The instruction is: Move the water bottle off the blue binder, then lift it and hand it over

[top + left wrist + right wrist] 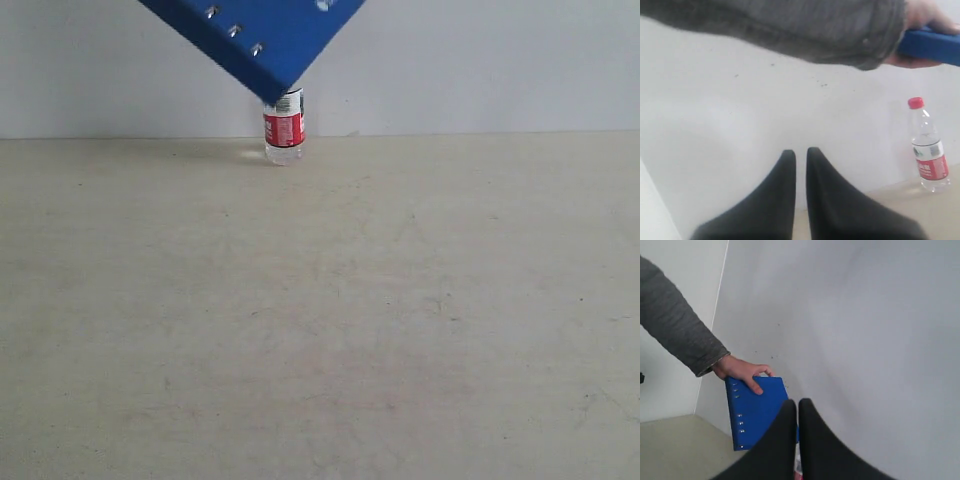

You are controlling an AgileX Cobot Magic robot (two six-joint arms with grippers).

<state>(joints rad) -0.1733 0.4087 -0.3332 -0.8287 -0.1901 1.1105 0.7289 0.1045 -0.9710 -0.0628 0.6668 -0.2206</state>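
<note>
The water bottle (pixel 284 127) stands upright at the far edge of the table against the wall, its cap hidden in the exterior view by the blue binder (pixel 258 38). A person's hand (pixel 742 371) holds the binder in the air above the bottle. In the left wrist view the bottle (pixel 927 148) shows its red cap, with the binder (pixel 930 46) above it. My left gripper (pixel 800 152) is shut and empty, far from the bottle. My right gripper (pixel 797 404) is shut and empty too, its fingers covering part of the binder (pixel 756 410). Neither gripper appears in the exterior view.
A grey-sleeved arm (pixel 790 30) reaches across the top of the left wrist view, and the same sleeve (pixel 675 330) shows in the right wrist view. The beige table (pixel 320 320) stretches from the white wall (pixel 480 70) to the front.
</note>
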